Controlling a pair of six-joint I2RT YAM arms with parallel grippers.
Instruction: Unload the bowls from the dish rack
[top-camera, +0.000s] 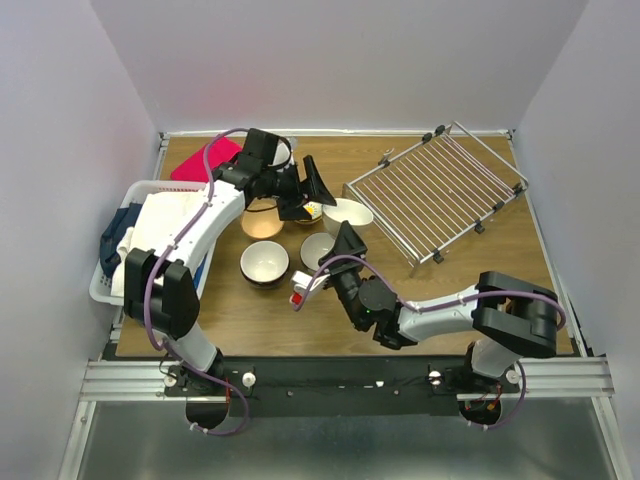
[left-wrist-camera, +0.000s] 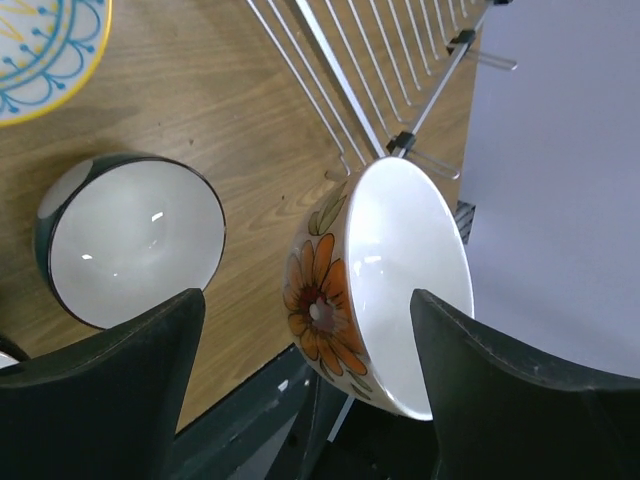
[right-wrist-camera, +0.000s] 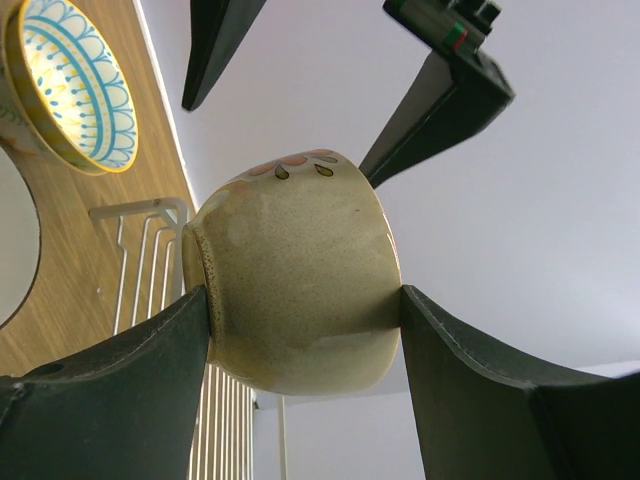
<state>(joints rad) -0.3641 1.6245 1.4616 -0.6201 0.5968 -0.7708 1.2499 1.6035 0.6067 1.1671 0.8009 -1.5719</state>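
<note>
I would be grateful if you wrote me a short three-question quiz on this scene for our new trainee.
1. Which hand grips the flowered bowl?
2. The left hand is: A open; B shut on a bowl; C out of view.
3. True or false: a bowl lies on the bars of the dish rack.
Key: 1 the right hand; 2 A; 3 false.

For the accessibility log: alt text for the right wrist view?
The right claw grips a tan bowl on its side. Behind it: a blue-patterned bowl on the table, dish rack bars, and the open left claw.
</note>
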